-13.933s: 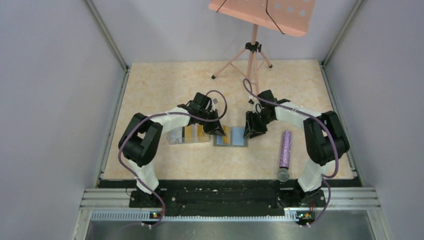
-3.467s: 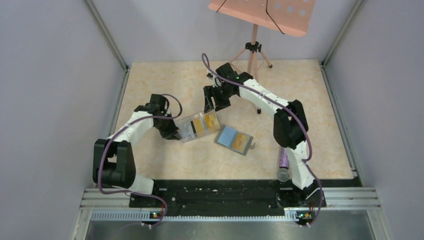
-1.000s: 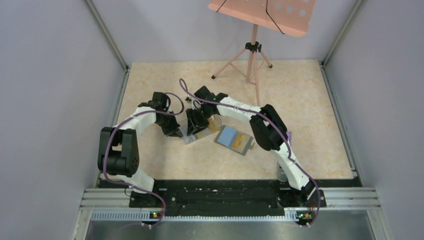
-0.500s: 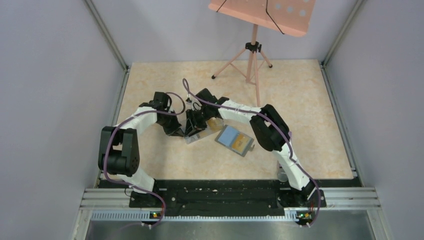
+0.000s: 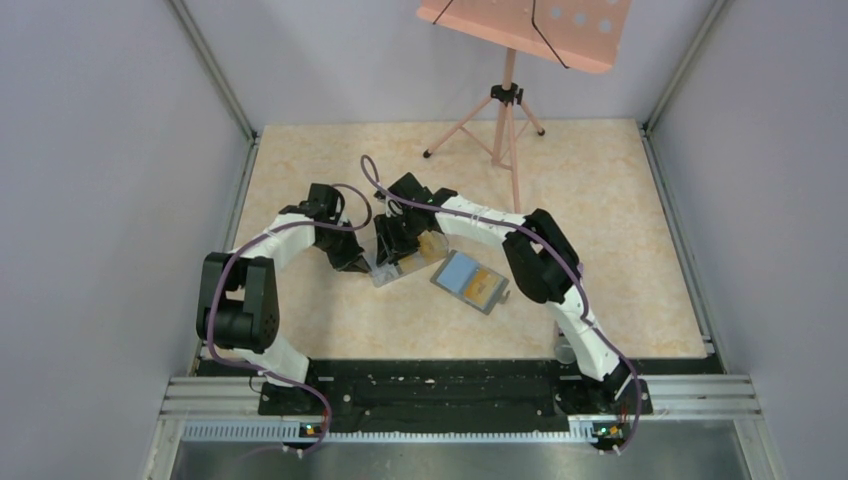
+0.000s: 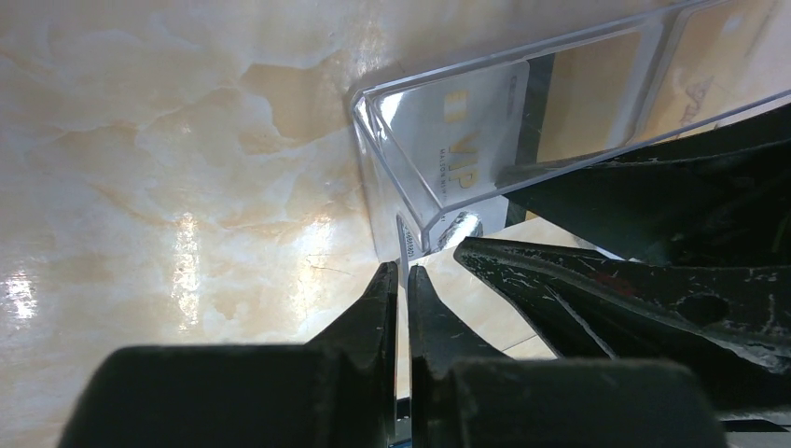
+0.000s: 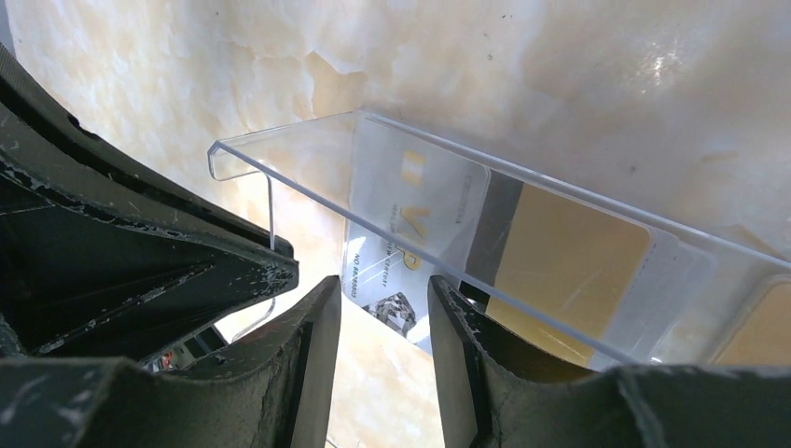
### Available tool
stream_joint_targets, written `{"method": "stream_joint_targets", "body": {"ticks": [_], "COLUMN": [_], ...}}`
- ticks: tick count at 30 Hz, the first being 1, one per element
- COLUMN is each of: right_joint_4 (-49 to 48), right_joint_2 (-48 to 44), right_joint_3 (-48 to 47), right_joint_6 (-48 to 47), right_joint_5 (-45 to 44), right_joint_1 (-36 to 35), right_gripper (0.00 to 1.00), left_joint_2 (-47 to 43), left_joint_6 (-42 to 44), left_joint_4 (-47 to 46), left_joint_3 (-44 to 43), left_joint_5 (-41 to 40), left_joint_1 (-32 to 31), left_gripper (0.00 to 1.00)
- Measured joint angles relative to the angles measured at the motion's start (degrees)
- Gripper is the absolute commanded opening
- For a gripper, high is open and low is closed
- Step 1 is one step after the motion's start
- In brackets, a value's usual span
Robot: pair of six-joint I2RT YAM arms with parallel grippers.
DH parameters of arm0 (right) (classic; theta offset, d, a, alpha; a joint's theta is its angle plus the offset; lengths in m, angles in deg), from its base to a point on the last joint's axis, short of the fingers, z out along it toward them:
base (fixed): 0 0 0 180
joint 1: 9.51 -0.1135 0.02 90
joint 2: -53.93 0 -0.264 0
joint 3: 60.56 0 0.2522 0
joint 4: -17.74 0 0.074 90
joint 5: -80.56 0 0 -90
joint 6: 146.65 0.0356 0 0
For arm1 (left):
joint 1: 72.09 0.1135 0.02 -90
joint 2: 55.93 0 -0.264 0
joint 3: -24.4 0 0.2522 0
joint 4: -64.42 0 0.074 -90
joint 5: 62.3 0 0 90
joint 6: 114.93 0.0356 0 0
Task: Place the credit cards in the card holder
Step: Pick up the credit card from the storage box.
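A clear plastic box (image 5: pixel 408 262) lies mid-table, holding a whitish credit card (image 7: pixel 410 210) and orange credit cards (image 7: pixel 564 261). My left gripper (image 5: pixel 356 264) is at the box's left end, shut on its thin clear wall (image 6: pixel 403 245). My right gripper (image 5: pixel 388 257) hangs over the same end and is open, with the whitish card's lower edge showing beyond its fingertips (image 7: pixel 322 303). To the right, the dark-grey card holder (image 5: pixel 468 280) lies open with a pale blue card (image 5: pixel 457 271) and an orange card (image 5: pixel 484 286) on it.
A pink music stand on a tripod (image 5: pixel 506 100) stands at the far side. The end of a purple tube (image 5: pixel 565 350) shows beneath my right arm near the front edge. Grey walls close in the table left and right.
Over several seconds the right gripper came from the box's far end to its left end beside the left gripper. Within the last second both arms and the box barely moved.
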Motion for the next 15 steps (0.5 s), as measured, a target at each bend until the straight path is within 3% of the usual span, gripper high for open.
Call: {"method": "stream_joint_targets", "body": {"ticks": [15], "right_joint_4": [0.5], "right_joint_2": [-0.9], "right_joint_3": [0.5], "right_joint_6": [-1.4], "right_joint_5": [-3.5], "right_joint_1": [0.9], "right_gripper": [0.42], "left_joint_2": [0.0], "left_joint_6": [0.0], "left_joint_4": [-0.2], "left_joint_3": [0.1], "left_joint_5": [0.2], "left_joint_1": [0.0], "left_gripper": [0.0]}}
